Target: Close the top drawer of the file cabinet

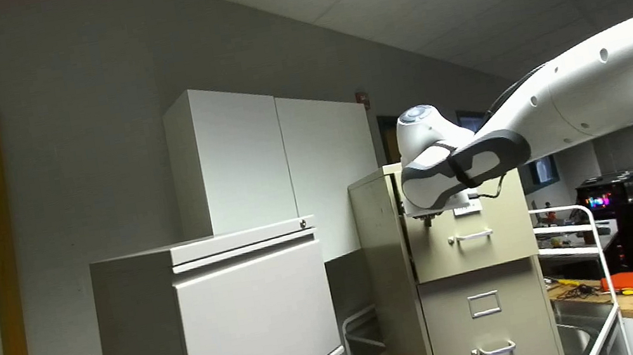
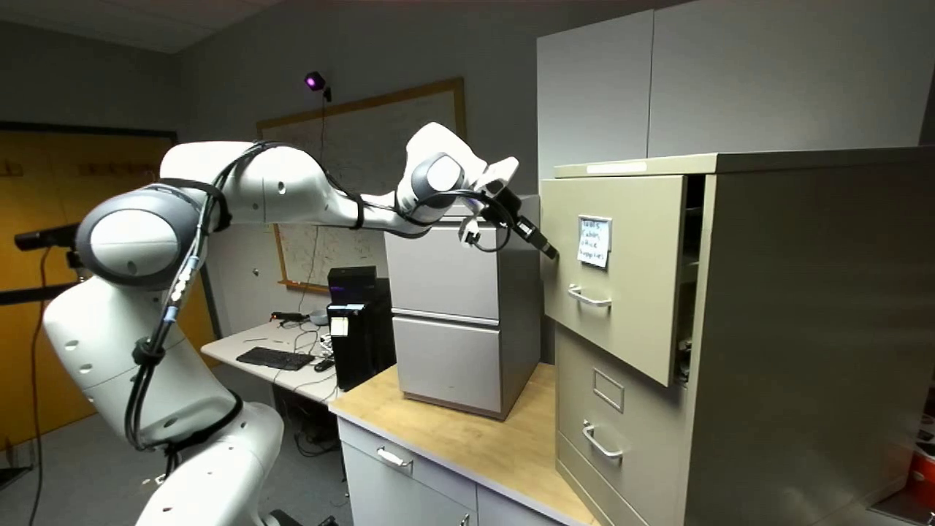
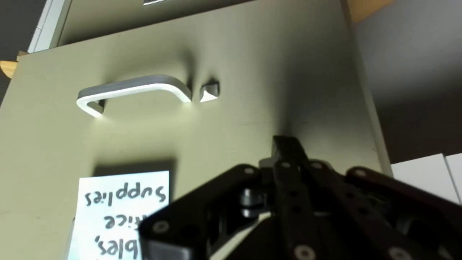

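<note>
The file cabinet (image 1: pixel 383 269) (image 2: pixel 803 329) is tall and beige. Its top drawer (image 1: pixel 508 248) (image 2: pixel 643 256) (image 3: pixel 231 141) stands partly out, with a dark gap behind its front in an exterior view. The drawer has a silver handle (image 2: pixel 588 297) (image 3: pixel 135 88) and a handwritten label (image 2: pixel 594 242) (image 3: pixel 119 213); the label's text is upside down in the wrist view. My gripper (image 2: pixel 551 253) (image 3: pixel 287 141) is shut, with nothing seen between its fingers. Its tips point at the drawer front, beside the label and near one side edge. They touch it or nearly touch; I cannot tell which.
A pale grey cabinet (image 1: pixel 258 328) (image 2: pixel 445 277) stands beside the file cabinet on a wooden counter (image 2: pixel 438 438). A white cupboard (image 1: pixel 331 168) (image 2: pixel 767 88) is on the wall behind. A white rail (image 1: pixel 600 258) stands on the file cabinet's other side. The lower drawer (image 1: pixel 491 335) is shut.
</note>
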`<state>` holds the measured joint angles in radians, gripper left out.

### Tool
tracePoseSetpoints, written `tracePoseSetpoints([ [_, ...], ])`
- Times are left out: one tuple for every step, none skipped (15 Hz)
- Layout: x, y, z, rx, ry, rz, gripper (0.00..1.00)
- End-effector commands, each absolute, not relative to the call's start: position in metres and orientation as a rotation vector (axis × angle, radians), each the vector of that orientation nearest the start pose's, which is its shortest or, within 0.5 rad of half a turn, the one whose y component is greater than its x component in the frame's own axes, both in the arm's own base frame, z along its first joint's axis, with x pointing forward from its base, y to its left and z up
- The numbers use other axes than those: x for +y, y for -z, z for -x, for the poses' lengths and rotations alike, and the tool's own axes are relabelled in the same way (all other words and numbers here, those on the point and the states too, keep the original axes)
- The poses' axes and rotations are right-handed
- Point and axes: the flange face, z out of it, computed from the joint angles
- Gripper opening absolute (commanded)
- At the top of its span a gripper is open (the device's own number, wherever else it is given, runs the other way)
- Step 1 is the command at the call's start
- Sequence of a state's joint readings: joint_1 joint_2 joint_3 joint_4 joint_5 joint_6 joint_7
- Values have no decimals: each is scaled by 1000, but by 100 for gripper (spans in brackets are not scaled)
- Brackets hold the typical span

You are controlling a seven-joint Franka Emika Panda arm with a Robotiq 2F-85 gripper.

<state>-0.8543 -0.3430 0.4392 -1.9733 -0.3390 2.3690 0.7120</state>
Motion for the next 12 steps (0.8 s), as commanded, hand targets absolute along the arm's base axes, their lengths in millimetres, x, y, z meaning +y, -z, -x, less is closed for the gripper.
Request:
tracePoseSetpoints([
  [-205, -675, -535, 1450, 1217, 2839, 0],
  [-207, -677, -539, 1462, 1194, 2844, 0],
  [-209, -679, -543, 1470, 1171, 2846, 0],
  [-211, -681, -547, 1481, 1151, 2851, 0],
  [-213, -683, -550, 1486, 1131, 2854, 0],
  [-214, -684, -554, 1492, 1114, 2860, 0],
  [-216, -685, -558, 1499, 1099, 2865, 0],
  [-218, -685, -562, 1503, 1082, 2871, 0],
  [-220, -685, -566, 1508, 1066, 2876, 0],
  [-222, -685, -571, 1514, 1050, 2878, 0],
  [-224, -685, -575, 1517, 1038, 2881, 0],
  [-227, -684, -579, 1523, 1026, 2882, 0],
])
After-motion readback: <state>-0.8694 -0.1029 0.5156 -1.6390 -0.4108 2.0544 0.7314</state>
